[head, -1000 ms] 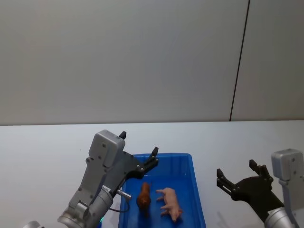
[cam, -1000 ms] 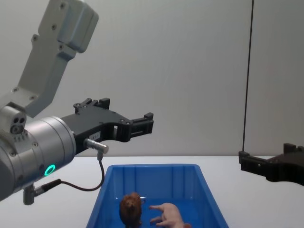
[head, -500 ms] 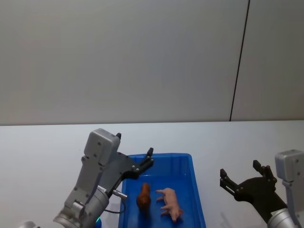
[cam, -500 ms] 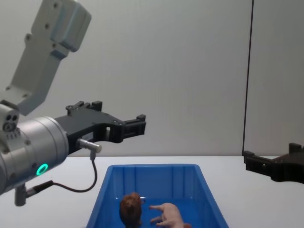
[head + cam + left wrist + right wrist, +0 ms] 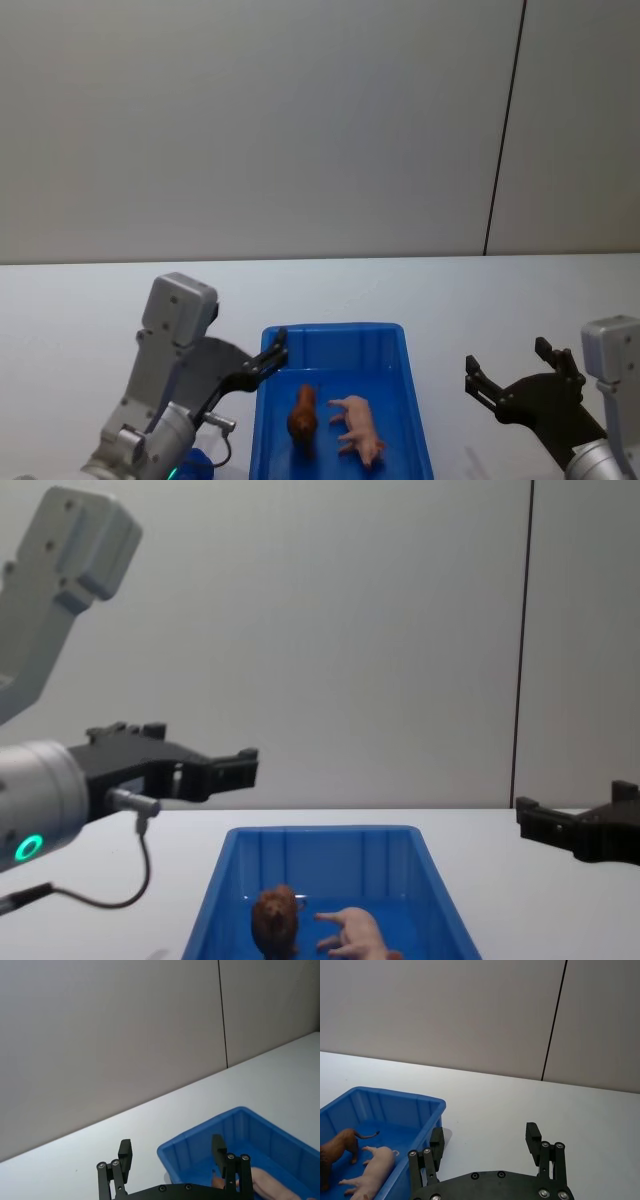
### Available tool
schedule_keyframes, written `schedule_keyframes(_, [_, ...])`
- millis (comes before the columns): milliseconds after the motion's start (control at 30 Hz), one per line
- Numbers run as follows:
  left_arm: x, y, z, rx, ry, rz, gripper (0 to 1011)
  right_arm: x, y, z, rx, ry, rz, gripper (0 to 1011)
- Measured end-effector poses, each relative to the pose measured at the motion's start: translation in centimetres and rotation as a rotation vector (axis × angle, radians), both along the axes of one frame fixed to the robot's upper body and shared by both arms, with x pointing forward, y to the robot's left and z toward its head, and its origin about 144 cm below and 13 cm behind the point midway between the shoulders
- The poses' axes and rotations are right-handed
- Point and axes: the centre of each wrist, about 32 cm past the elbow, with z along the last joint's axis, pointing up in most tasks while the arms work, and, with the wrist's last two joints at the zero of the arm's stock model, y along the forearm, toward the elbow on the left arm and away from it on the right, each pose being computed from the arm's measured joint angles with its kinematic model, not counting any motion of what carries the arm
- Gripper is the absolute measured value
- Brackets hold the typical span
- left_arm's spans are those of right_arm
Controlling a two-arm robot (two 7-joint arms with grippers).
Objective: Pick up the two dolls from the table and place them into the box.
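Observation:
The blue box stands on the white table. Both dolls lie on its floor side by side: the reddish-brown doll to the left, the pale pink doll to the right. They show again in the chest view, brown doll and pink doll. My left gripper hovers open and empty over the box's left rim. In its own wrist view the left gripper spreads wide over the box. My right gripper is open and empty above the table, right of the box.
A plain grey wall with a dark vertical seam rises behind the table. Bare white tabletop lies to the left, behind and to the right of the box. The right wrist view has the box to one side.
My left gripper has drawn back leftward and lower, from over the box's rear part to its left rim. The right gripper and both dolls have barely moved.

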Motion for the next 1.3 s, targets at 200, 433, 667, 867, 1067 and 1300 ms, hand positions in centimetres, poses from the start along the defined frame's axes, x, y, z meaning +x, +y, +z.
schedule_keyframes(200, [-0.5,0.8,0.0,0.004,0.048,0.023,1001,0.0,0.0,0.0,0.0,0.0,0.0,1001])
schedule_keyframes(433, [-1.5,1.8,-0.2,0.009,0.117,0.054,1001,0.0,0.0,0.0,-0.001,0.0,-0.001,1001])
schedule_keyframes(667, [-2.2,2.4,-0.8,0.011,0.169,0.077,1001,0.0,0.0,0.0,-0.001,0.0,-0.001,1001])
schedule_keyframes(867, [-2.8,2.8,-1.3,0.009,0.211,0.095,1001,0.0,0.0,0.0,-0.001,0.0,-0.001,1001])
schedule_keyframes(1067, [-3.3,3.1,-1.9,0.005,0.247,0.108,1001,0.0,0.0,0.0,-0.001,0.0,-0.001,1001])
schedule_keyframes(1300, [-3.7,3.4,-2.5,-0.001,0.281,0.121,1001,0.0,0.0,0.0,-0.001,0.0,-0.001,1001])
